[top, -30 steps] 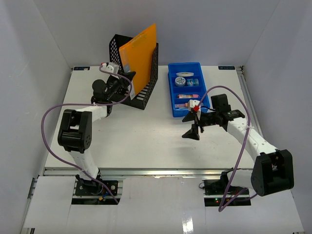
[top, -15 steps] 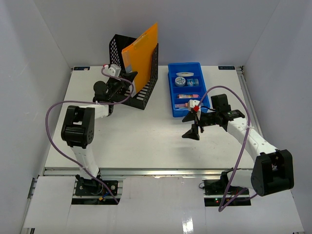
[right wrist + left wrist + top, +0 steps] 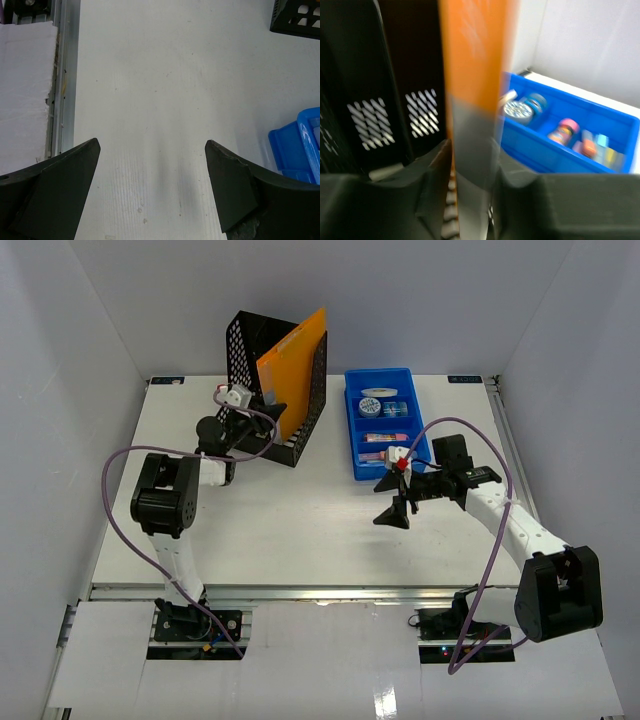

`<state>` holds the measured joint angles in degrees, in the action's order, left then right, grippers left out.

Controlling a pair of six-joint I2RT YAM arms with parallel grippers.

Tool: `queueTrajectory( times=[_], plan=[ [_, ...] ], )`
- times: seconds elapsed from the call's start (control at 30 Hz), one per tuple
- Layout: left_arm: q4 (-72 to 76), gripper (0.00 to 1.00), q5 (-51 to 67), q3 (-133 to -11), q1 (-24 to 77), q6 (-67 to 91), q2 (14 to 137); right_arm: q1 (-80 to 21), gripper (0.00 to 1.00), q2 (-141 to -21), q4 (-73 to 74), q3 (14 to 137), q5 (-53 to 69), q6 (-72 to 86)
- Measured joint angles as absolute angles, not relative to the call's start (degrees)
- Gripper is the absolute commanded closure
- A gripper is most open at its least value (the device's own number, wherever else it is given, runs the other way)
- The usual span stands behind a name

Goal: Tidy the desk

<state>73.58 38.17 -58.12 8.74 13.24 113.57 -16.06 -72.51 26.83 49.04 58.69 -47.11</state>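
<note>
1 orange folder (image 3: 295, 365) in 1 rack (image 3: 250, 340), 1 blue tray (image 3: 352, 430) on desk (image 3: 300, 530).

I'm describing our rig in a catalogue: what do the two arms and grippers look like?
The left arm and right arm have white links joined by bulky black joint housings. A loose purple cable loops along each. Each wrist carries a small white block; the right one bears a red mark. The left gripper and right gripper are black, with wedge-shaped fingers tapering toward the tips.
</note>
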Motion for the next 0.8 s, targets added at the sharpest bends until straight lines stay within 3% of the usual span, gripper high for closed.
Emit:
queueTrajectory(
  times=[0.03,0.27,0.5,0.8],
  plan=[
    [73.7,0.27,38.2,-56.8,8.7,13.5,113.2,-16.0,0.08,-72.5,26.8,49.0,58.6,-47.1],
    [70.7,0.03,35.9,-49.9,8.8,13.1,105.6,-13.9,0.09,-72.5,26.8,48.9,57.8,-47.1],
    [59.0,0.02,30.5,-48.9,8.8,11.5,86.8,-10.5,0.1,-71.7,26.6,48.9,53.3,-46.0],
    [29.8,0.02,26.2,-45.8,8.7,13.2,57.6,-5.0,0.1,-67.4,23.7,49.1,41.4,-33.8]
  ],
)
